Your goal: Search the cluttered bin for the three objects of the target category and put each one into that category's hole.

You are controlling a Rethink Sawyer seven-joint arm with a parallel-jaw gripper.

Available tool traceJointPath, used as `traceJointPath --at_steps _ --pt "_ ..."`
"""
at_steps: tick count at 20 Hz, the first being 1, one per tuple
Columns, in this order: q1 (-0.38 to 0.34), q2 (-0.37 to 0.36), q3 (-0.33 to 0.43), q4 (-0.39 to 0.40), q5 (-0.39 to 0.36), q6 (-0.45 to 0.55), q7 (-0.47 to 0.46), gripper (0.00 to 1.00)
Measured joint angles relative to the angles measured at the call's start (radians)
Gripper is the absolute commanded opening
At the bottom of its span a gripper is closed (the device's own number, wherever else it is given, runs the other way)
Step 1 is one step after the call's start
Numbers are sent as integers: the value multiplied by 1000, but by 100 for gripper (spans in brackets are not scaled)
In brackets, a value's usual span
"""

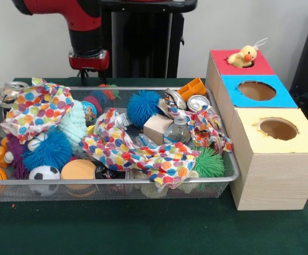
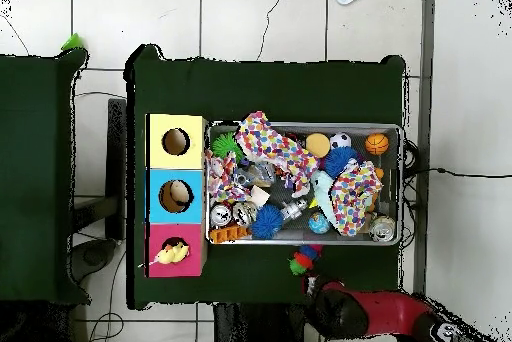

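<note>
The arm (image 1: 85, 32) hangs behind the wire bin (image 1: 117, 183) on the green surface (image 1: 143, 228), I cannot tell how its jaws stand, and a yellow plush duck (image 1: 242, 56) sits in the hole of the red box (image 1: 225, 66), while the bin holds spiky balls and dotted cloth.

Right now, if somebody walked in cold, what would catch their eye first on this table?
Probably the polka-dot cloth, draped in bright folds over the clutter in the wire bin. Next, the yellow duck toy sitting in the hole of the red box, at the far end of the row of three boxes. The red arm hangs above the bin's far edge.
</note>
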Motion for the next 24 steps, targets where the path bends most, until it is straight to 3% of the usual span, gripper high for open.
traceJointPath --at_steps 5,12,17,24 --pt "-138 -24 86 23 106 142 0 100" --pt "-224 -35 158 71 202 306 0 100" --pt "-249 -36 199 109 244 355 0 100" --pt "-270 -35 247 147 250 326 0 100"
